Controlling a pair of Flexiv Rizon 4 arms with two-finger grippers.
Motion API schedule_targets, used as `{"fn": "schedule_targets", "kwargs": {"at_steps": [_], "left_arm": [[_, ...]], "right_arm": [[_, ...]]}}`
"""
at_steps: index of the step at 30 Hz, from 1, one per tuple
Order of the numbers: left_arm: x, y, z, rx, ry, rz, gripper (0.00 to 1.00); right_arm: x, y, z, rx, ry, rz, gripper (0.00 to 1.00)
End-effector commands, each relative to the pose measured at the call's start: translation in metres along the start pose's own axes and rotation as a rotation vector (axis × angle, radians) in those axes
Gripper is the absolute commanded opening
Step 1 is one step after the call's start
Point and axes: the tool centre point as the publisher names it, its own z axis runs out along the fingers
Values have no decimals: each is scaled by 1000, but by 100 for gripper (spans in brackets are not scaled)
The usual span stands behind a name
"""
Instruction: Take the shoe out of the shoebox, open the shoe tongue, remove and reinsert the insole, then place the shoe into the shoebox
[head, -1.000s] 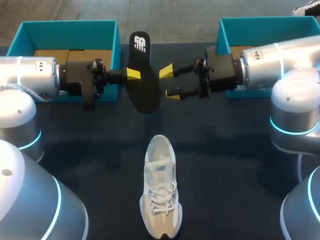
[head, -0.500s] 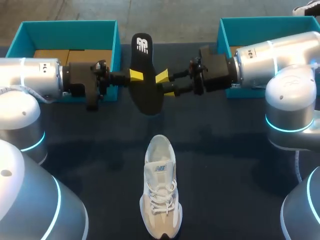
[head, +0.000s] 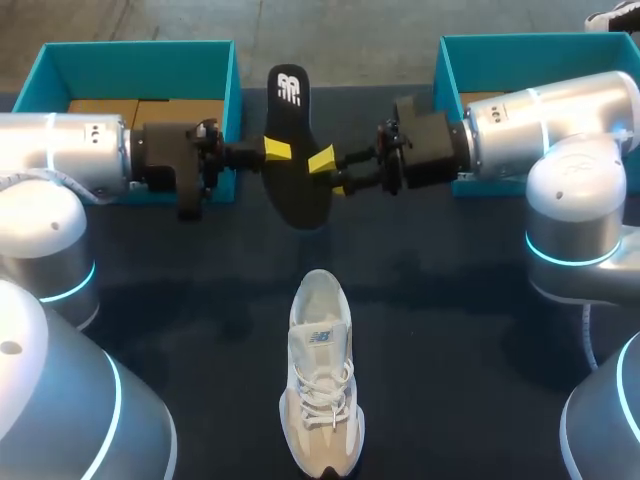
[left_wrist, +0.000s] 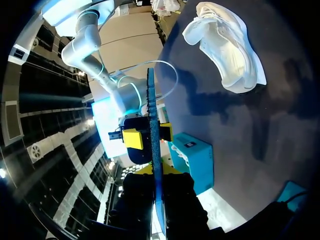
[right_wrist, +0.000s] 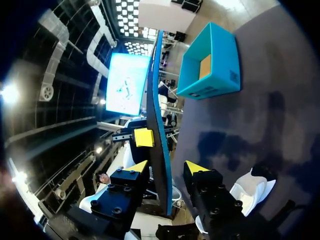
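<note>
The shoe (head: 322, 370) is lying out on the desk (head: 480, 300), lower middle. The left gripper (head: 279, 152) is clamping the removed insole (head: 295, 185) aloft, upper centre. The right gripper (head: 332, 174) is holding its fingers apart around it. Reinserting and boxing are remaining.

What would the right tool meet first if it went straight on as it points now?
The insole: it stands edge-on between the open fingers of the right tool. Behind it, probably, the left tool that holds it.
</note>
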Motion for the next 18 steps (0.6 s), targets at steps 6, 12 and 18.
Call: {"fn": "schedule_targets", "kwargs": {"at_steps": [6,12,18], "left_arm": [[0,0,5,1,-1,1,0],[1,0,5,4,-4,6,0],[1,0,5,7,-7,8,0]], "right_arm": [[2,-3,4,-1,1,-7,41],[2,-3,4,2,6,-9,40],[2,-1,6,5,9,-13,39]]}}
